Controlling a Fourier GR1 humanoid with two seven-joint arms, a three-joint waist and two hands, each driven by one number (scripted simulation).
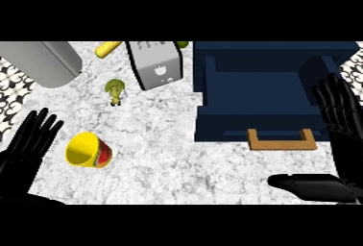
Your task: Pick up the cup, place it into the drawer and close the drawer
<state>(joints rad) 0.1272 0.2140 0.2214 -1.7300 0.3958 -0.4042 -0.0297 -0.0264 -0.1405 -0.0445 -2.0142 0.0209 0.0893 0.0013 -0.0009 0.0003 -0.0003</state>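
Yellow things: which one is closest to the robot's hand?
The yellow cup, standing upright on the counter right beside the left hand. The other yellow thing sits far back by the toaster.

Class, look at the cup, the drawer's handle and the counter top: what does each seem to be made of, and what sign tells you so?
The cup: probably glazed ceramic or plastic; smooth, bright yellow with red and green bands. The drawer's handle: likely wood, a matte tan bar on the dark blue drawer. The counter top: seemingly marble or similar stone; white with grey veining.
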